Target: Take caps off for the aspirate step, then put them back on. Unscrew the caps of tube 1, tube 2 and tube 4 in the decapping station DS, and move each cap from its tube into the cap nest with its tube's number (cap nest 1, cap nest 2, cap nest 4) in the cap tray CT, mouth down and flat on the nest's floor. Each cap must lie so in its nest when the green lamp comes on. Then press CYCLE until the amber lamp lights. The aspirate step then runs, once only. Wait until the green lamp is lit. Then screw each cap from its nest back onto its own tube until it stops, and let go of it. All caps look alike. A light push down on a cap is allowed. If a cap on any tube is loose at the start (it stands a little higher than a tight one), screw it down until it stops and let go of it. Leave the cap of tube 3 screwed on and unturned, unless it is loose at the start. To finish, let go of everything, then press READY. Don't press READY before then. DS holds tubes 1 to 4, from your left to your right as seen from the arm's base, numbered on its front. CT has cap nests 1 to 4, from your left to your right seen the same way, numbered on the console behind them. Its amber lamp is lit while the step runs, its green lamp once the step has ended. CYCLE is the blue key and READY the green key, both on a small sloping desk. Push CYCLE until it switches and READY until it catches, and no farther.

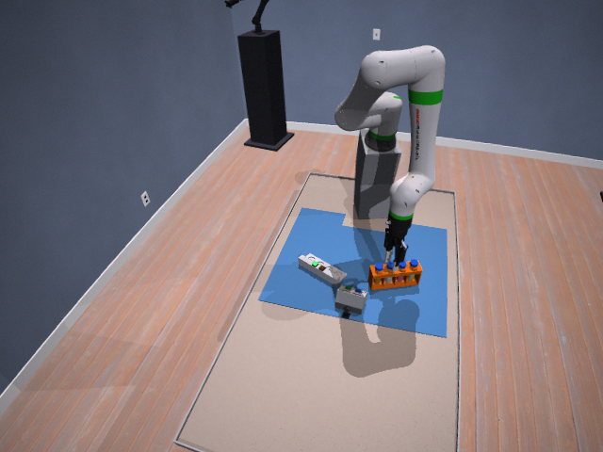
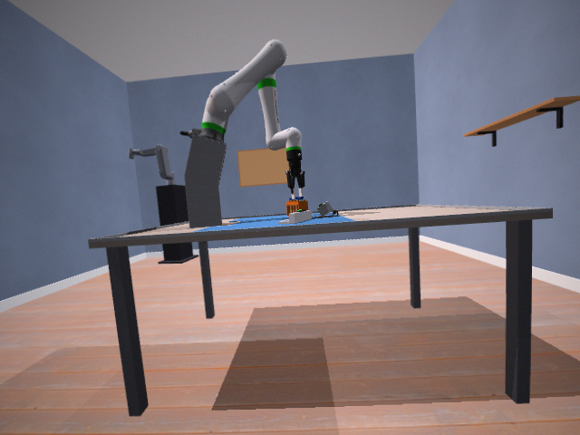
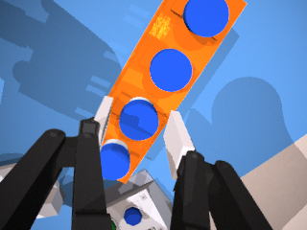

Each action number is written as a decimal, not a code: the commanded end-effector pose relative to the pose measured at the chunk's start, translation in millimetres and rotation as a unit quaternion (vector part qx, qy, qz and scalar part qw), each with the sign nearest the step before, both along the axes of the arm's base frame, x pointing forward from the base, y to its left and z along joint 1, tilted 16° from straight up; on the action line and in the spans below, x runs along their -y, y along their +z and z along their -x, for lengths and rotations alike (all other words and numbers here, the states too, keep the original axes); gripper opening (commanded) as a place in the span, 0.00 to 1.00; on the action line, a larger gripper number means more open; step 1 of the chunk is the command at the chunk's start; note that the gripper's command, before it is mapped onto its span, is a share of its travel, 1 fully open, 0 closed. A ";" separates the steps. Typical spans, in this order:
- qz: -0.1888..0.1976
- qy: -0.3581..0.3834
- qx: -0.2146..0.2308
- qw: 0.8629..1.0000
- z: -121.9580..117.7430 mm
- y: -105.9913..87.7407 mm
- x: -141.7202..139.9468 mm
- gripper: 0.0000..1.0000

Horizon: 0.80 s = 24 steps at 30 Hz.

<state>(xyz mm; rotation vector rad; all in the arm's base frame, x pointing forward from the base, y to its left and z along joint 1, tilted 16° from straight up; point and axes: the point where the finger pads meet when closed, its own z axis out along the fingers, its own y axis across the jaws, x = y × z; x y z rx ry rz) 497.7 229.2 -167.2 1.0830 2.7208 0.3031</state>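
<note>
The orange decapping station [image 1: 394, 281] [image 2: 295, 206] [image 3: 165, 24] stands on the blue mat [image 1: 311, 234] with four tubes, each with a blue cap on top. My gripper [image 1: 393, 260] [image 2: 295, 194] [image 3: 139, 117] points straight down over the station. Its white finger pads straddle the second cap [image 3: 138, 126] from the key-desk end, with a gap on each side. The gripper is open and holds nothing. The white cap tray [image 1: 321, 268] lies to the left in the top view, and its green lamp [image 1: 315, 264] is lit.
The small sloping desk [image 1: 350, 298] with the blue key [image 1: 359, 291] [image 3: 132, 216] stands just in front of the station's left end. The arm's grey pedestal [image 1: 377, 180] is behind the mat. The table edge runs along the front in the exterior view.
</note>
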 end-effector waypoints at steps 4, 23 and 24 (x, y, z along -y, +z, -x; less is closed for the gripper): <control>0.023 0.110 0.009 0.994 -1.0 0.4 0.7 0.35; 0.016 0.086 0.006 0.996 -1.2 0.4 0.9 0.00; 0.010 0.062 0.003 0.998 -1.2 0.3 0.9 0.00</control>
